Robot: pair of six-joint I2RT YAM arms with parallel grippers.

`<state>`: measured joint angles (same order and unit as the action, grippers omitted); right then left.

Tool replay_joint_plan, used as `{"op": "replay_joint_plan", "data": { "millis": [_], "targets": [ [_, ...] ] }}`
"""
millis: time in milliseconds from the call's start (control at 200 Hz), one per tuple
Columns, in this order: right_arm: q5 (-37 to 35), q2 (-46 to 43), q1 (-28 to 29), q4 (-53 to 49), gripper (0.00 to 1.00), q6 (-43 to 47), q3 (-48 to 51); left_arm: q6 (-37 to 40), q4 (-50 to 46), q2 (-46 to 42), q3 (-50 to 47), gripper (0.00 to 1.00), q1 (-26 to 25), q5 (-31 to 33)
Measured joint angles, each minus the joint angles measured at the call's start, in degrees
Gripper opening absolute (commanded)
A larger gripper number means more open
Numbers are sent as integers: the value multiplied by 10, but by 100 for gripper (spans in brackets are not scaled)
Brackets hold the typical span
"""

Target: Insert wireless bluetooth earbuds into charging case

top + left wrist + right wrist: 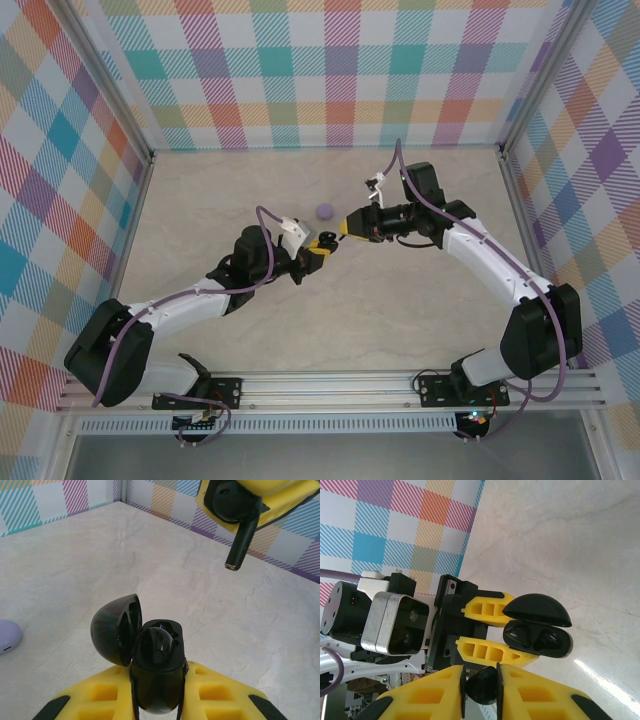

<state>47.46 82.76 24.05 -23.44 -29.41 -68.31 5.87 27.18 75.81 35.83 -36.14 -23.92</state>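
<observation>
Left tool [157,695] gripping case [159,652], right tool [481,682] gripping earbud [244,532]

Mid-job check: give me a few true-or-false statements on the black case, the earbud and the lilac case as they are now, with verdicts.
1. The left gripper holds the black charging case with its lid open. True.
2. The right gripper grips a lilac earbud. False: it grips a black earbud.
3. The lilac case lies on the table, apart from both grippers. True.
4. The black earbud is seated in the black charging case. False: it is between the right gripper's fingers, apart from the case.
</observation>
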Motion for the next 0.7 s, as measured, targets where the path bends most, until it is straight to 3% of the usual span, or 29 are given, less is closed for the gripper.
{"op": "replay_joint_plan", "data": {
  "millis": [700],
  "targets": [
    [0, 4, 15, 3, 24, 0, 0, 0, 2, -26, 0, 18, 0, -27]
  ]
}}
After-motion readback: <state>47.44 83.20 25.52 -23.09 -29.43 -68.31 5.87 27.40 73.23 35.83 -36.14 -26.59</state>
